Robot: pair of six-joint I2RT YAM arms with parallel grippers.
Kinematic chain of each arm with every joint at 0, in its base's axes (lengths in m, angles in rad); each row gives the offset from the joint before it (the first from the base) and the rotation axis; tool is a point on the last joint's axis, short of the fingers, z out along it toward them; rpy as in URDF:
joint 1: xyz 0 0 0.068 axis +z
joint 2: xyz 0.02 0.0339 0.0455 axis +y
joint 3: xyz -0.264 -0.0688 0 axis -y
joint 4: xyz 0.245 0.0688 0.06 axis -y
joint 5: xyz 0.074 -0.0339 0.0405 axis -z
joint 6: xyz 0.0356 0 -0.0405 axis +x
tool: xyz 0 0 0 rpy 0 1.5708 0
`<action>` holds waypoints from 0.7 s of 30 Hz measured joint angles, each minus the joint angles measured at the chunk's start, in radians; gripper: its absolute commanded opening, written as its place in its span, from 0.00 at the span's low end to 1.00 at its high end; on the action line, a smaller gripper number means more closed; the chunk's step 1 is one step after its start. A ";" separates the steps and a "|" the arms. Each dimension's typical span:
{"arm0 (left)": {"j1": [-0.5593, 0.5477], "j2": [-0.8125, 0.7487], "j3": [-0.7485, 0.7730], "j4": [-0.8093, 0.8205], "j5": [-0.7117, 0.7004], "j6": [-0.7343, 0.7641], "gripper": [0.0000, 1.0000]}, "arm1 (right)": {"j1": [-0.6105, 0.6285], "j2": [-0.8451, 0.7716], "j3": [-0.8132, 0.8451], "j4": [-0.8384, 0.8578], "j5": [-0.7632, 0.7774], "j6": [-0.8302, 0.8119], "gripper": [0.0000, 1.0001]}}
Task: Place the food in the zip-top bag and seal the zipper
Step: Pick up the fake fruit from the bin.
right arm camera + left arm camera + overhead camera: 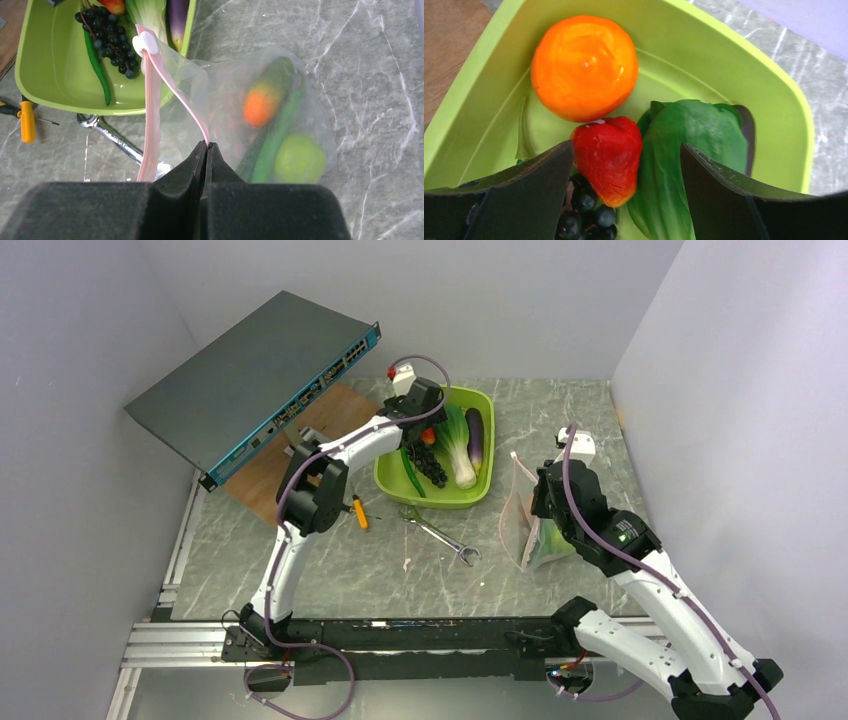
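My left gripper (424,428) hangs open inside the lime-green tub (440,497), its jaws either side of a red tomato (608,157). An orange (584,67), bok choy (691,145) and dark grapes (589,215) lie around it; the eggplant (474,438) is in the tub too. My right gripper (206,145) is shut on the pink zipper (172,82) of the clear zip-top bag (528,532), holding its mouth up and open. The bag holds a round green fruit (300,160), a cucumber (274,137) and an orange-and-green piece (260,105).
A silver wrench (440,535) and an orange-handled tool (359,512) lie on the table in front of the tub. A tilted network switch (255,380) and a wooden board (290,455) stand at the back left. White walls close in both sides.
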 measured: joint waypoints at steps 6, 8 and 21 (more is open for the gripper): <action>0.014 0.067 0.019 0.004 0.001 -0.006 0.75 | 0.000 0.020 0.000 0.000 0.010 0.000 0.00; 0.020 0.087 0.027 0.005 0.001 -0.007 0.68 | 0.000 0.028 0.000 0.000 0.014 0.000 0.00; 0.024 0.040 -0.038 0.027 0.048 0.013 0.28 | 0.000 0.057 0.001 0.000 0.015 0.000 0.00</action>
